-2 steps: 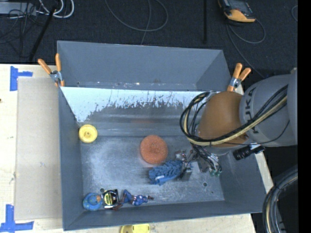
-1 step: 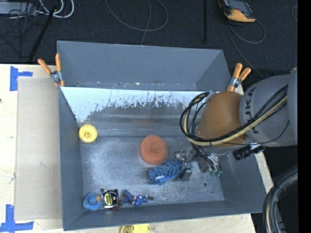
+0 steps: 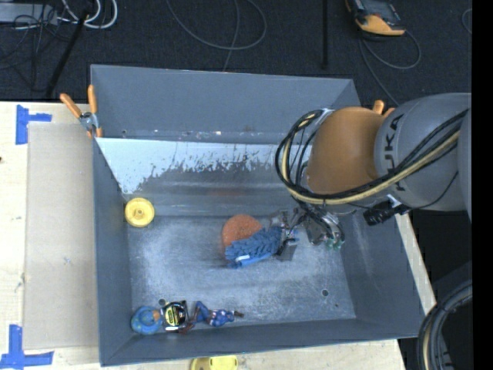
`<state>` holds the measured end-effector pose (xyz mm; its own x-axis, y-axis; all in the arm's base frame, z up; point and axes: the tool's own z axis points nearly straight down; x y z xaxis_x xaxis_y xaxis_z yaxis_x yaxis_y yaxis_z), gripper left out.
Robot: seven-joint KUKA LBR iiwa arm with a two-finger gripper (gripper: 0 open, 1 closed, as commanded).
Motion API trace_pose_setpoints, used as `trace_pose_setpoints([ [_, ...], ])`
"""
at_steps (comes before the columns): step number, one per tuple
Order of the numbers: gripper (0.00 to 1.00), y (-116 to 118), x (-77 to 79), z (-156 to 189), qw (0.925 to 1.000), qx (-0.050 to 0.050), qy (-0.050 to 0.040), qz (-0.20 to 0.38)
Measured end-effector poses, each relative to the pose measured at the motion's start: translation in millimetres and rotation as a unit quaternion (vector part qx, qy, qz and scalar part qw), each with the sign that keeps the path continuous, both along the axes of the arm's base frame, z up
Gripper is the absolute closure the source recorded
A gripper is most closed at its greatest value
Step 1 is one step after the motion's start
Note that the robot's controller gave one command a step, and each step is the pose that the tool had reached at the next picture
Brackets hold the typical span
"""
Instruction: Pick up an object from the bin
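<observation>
Fingers (image 3: 287,243): at the blue thing's right end; apart or together, we cannot tell.
Fuzzy blue brush-like thing (image 3: 253,247): touching them, to their left (lying tilted).
Round orange-brown pad (image 3: 240,226): just beyond it, up-left of them.

Well away from the hand (image 3: 288,239), toward the view's left, a flat yellow disc (image 3: 139,212) lay alone, while a rust-orange round thing (image 3: 240,225) sat close to the hand on that same side. Farther off, toward the view's lower left, a blue round thing (image 3: 144,320), a yellow-and-black tape measure (image 3: 176,314) and a small blue figure (image 3: 212,315) lay in a row, close together. Beyond the hand, at the view's top, white cables (image 3: 96,23) and an orange-and-black object (image 3: 377,19) lay well apart on the dark floor (image 3: 231,52).
</observation>
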<state>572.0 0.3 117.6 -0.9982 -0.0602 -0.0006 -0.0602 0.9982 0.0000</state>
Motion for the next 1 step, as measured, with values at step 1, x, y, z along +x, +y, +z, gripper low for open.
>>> trace_pose_setpoints([
  [1, 1.00, 0.1, 0.0, 0.0, 1.0000, 0.000, 0.0000, 0.000],
])
